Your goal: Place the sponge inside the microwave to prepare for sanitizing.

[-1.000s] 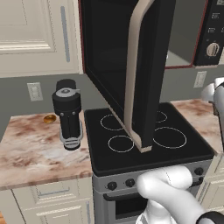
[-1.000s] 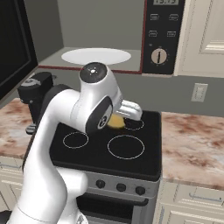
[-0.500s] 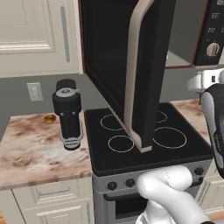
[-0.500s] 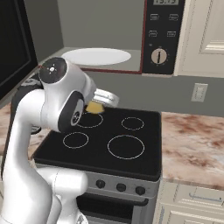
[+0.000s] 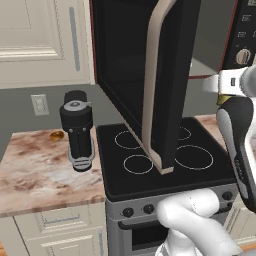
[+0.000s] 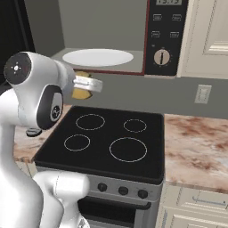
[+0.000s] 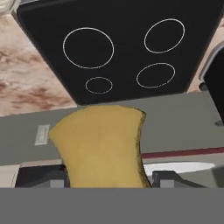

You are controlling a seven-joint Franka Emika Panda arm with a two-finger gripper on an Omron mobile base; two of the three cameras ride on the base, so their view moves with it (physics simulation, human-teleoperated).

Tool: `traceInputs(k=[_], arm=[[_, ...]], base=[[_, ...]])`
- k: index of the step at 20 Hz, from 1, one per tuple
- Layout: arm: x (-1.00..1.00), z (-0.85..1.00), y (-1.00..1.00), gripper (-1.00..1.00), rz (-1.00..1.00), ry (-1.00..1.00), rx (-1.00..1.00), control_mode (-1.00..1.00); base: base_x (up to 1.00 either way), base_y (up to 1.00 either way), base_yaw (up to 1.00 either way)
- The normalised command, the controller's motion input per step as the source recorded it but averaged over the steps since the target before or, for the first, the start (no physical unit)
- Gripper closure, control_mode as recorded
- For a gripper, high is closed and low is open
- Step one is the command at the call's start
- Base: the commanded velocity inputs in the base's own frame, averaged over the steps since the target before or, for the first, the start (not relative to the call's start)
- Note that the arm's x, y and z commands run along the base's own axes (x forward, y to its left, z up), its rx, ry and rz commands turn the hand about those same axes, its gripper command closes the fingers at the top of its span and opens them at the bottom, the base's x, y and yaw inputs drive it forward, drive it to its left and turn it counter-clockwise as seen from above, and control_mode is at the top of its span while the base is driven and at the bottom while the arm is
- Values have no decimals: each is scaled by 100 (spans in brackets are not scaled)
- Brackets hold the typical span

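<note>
Sponge [image 7: 103,146] sits clamped in the tool [image 6: 84,87], its dull-yellow block pressed between the two dark fingertips [image 7: 164,178] in the hand view and peeking out as a yellow edge behind the white hand in the right base view. The tool hangs above the rear left of the black stovetop [image 6: 111,138], just below the lower lip of the microwave [image 6: 167,40], whose door [image 5: 150,75] stands swung wide open and whose white turntable plate [image 6: 98,57] lies bare inside. The sponge is therefore not yet in the cavity, and it looks to sit lower than the red-trimmed sill. The main risk, as I judge it, is a forward push from this height: the sponge or the hand would strike the sill and the soft block could be squeezed out of the grip and fall onto the burners. A wide swing could also clip the open door. A dark coffee machine stands on the marbled bench [image 5: 40,175], well apart.
</note>
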Motion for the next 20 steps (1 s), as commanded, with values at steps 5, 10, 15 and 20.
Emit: traceInputs(k=[5, 10, 15, 20], arm=[[-1, 44, 22, 100, 0, -1, -9, -100], [0, 36, 12, 100, 0, 4, -2, -100], [1, 25, 28, 100, 3, 1, 0, -100], [22, 0, 33, 100, 0, 2, 0, -100]], base=[[0, 0, 0], [0, 0, 0], [0, 0, 0], [0, 0, 0]])
